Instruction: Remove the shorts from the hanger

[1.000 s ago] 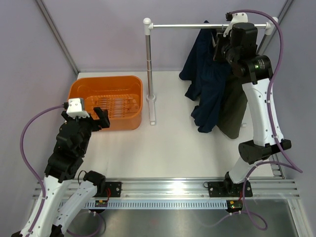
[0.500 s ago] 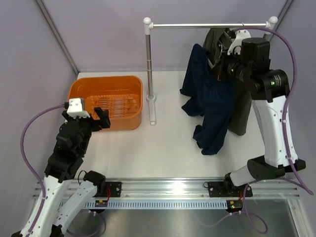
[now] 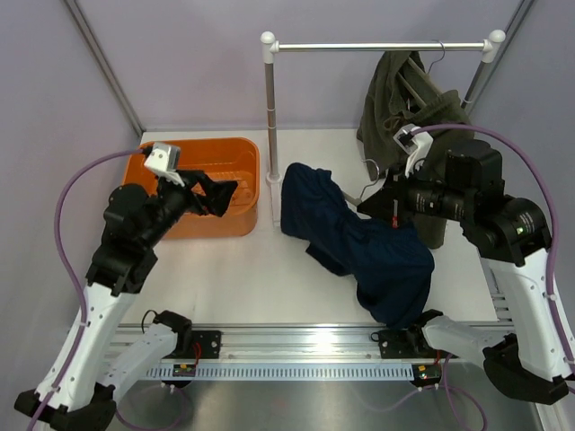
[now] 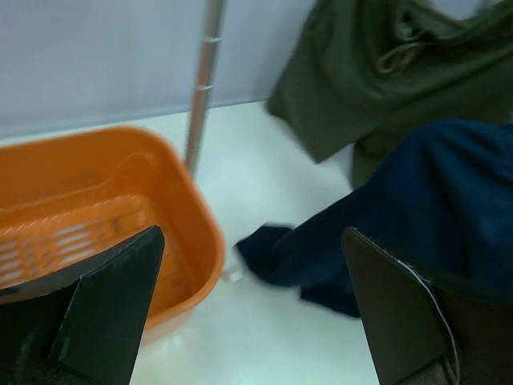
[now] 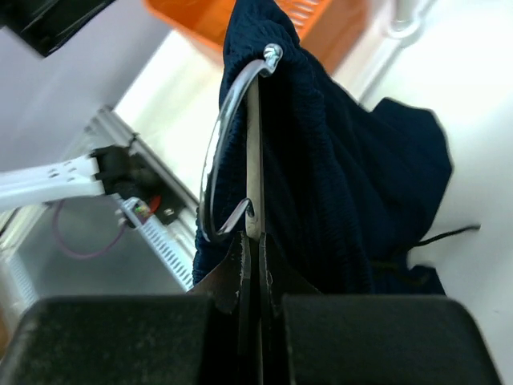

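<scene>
My right gripper [image 5: 250,241] pinches the hanger [image 5: 253,144], off the rail [image 3: 359,46], navy shorts [image 3: 359,238] draped on it. The olive shorts [image 3: 391,99] hang there; my left gripper [image 3: 218,195] is spread.

This is a robot lab. Plain pale purple walls [image 3: 180,63] stand behind a flat white table [image 3: 252,278], and two white-and-black robot arms [image 3: 99,305] are bolted at its near edge.

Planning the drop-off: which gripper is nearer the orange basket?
Left. The left gripper hovers open over the orange basket; the right gripper, shut on the hanger's wooden bar, sits past the rack post.
</scene>
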Action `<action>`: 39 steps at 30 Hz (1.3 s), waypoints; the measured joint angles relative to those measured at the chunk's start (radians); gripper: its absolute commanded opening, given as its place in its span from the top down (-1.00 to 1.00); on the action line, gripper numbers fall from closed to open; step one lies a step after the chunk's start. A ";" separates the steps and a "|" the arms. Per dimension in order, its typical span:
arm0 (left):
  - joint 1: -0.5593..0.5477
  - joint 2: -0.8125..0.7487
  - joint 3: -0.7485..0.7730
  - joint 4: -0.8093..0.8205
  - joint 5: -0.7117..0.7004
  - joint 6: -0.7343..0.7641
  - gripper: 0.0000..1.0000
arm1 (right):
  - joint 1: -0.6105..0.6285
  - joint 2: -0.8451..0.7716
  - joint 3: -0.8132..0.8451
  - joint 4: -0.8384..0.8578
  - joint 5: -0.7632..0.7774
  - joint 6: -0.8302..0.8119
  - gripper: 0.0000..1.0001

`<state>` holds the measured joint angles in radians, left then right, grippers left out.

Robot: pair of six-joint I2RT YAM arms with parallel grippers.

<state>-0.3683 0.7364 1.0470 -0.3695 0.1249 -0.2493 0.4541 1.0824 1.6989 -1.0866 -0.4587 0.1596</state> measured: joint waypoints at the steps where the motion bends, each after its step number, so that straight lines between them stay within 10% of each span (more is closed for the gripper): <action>1: 0.000 0.031 0.021 0.020 0.045 -0.002 -0.98 | 0.002 -0.007 0.000 0.002 -0.023 0.006 1.00; 18: 0.008 0.325 0.071 0.400 0.674 -0.055 -0.98 | 0.004 -0.017 0.131 -0.015 -0.172 0.016 1.00; 39: 0.094 0.281 0.008 0.677 0.826 -0.237 -0.98 | 0.004 0.031 0.214 -0.070 -0.143 0.016 1.00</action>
<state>-0.2745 1.0172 1.0554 0.3077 0.9504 -0.4858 0.4583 1.1133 1.9125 -1.1568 -0.6022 0.1753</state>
